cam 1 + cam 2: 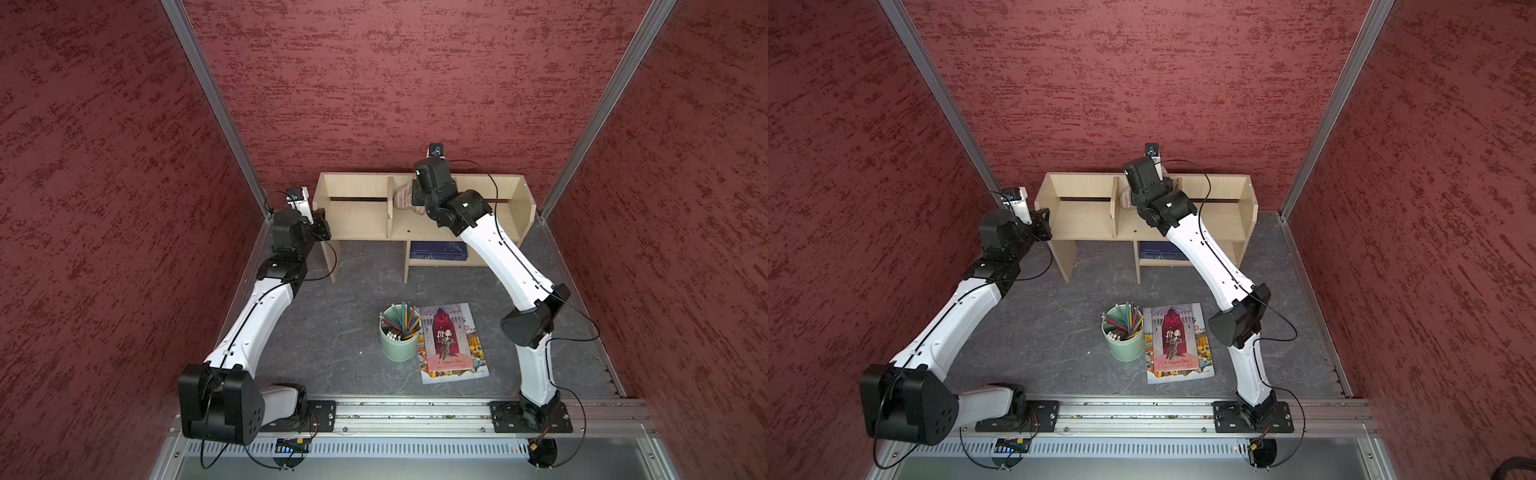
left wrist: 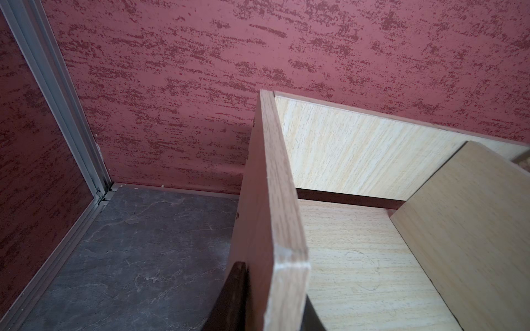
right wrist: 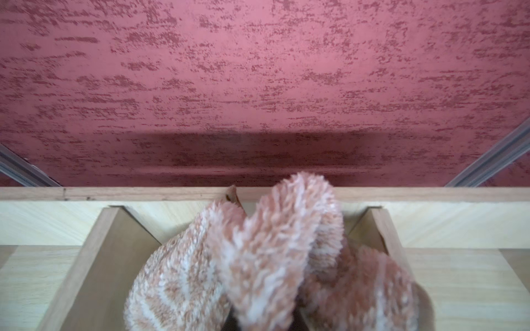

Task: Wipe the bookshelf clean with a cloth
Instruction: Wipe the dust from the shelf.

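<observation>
The light-wood bookshelf [image 1: 361,220] [image 1: 1084,220] stands against the back wall in both top views. My left gripper [image 1: 320,222] [image 2: 272,301] is shut on its left side panel [image 2: 269,200], with one dark finger [image 2: 235,286] on the panel's outer face and the other on the inner face. The fluffy beige-and-brown striped cloth [image 1: 402,197] [image 3: 258,258] is bunched in the middle compartment, up against the back board. My right gripper [image 1: 419,199] [image 3: 263,321] is shut on the cloth, and the fabric hides its fingertips.
A green pencil cup [image 1: 398,336] and a colourful illustrated book [image 1: 452,343] sit on the grey floor in front. A blue book [image 1: 438,250] lies on the small lower shelf. Red walls close in behind and beside the bookshelf.
</observation>
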